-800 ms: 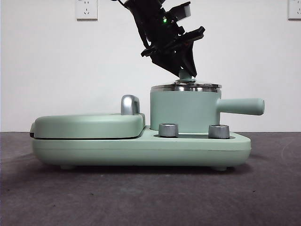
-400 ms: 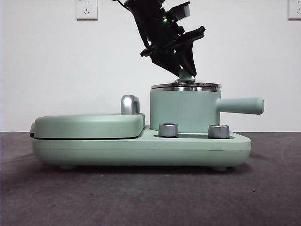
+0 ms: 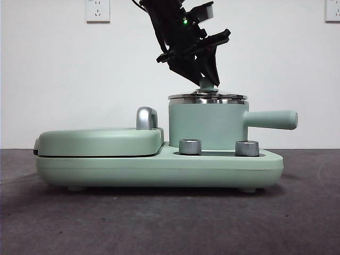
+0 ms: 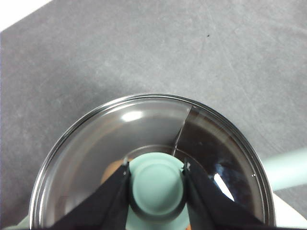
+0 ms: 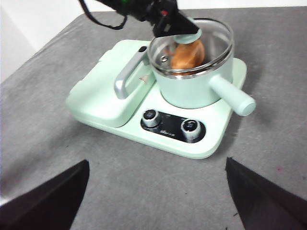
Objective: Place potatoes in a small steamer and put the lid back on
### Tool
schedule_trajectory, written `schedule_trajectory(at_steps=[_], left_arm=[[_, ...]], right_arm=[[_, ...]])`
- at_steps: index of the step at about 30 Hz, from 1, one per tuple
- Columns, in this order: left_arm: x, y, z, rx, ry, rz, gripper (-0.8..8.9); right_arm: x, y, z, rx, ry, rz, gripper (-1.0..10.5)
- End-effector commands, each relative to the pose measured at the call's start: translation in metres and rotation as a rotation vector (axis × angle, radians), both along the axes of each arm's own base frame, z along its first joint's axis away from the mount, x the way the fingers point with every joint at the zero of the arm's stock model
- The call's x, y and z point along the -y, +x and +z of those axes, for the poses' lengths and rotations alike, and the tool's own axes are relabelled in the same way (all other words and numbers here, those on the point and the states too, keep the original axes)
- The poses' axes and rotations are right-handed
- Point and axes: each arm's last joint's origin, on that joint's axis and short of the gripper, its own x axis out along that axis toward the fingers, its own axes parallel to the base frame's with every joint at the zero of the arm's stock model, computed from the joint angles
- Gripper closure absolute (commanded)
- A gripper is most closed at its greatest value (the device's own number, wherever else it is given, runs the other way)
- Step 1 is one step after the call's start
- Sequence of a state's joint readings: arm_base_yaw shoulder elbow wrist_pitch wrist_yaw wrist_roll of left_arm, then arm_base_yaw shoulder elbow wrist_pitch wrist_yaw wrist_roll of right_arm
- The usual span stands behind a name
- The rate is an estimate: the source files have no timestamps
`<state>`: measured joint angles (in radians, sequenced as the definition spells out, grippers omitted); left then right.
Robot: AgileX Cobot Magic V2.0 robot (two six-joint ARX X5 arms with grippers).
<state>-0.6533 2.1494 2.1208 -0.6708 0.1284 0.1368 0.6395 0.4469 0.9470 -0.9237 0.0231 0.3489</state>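
The mint-green small steamer [image 3: 204, 125] stands on the right of the cooker base, its straight handle [image 3: 272, 119] pointing right. The glass lid [image 3: 207, 96] rests on its steel rim. My left gripper [image 3: 207, 82] comes down from above and is shut on the lid's green knob [image 4: 156, 184]. The lid glass [image 4: 96, 143] fills the lower part of the left wrist view. Through the lid [image 5: 216, 33] the right wrist view shows the orange-brown potato [image 5: 188, 53] inside the steamer [image 5: 192, 88]. My right gripper [image 5: 157, 163] is open and empty, well back from the cooker.
The green cooker base [image 3: 159, 167] sits on a dark grey table. The flat griddle cover [image 3: 101, 141] with a steel handle [image 3: 146, 118] is on its left. Two steel dials [image 3: 190, 146] [image 3: 247, 147] face front. A white wall stands behind.
My left gripper, the lid and the steamer's top have shifted very slightly left and up. The right arm has not moved.
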Motion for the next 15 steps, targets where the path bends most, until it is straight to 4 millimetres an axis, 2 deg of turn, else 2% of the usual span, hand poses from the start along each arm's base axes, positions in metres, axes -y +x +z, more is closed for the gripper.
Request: schedule_trajectory(at_steps=[1,15], left_arm=[[0.0027,-0.0043,0.0113,0.003,-0.027,0.008,7.97],[0.0105,-0.0070,0.0066,-0.001,-0.022,-0.010,7.95]], right_arm=[[-0.0002,-0.0002,0.0028,0.009,0.017,-0.002,5.0],[0.0000,-0.0001,0.0027,0.010,0.014,-0.008,5.0]])
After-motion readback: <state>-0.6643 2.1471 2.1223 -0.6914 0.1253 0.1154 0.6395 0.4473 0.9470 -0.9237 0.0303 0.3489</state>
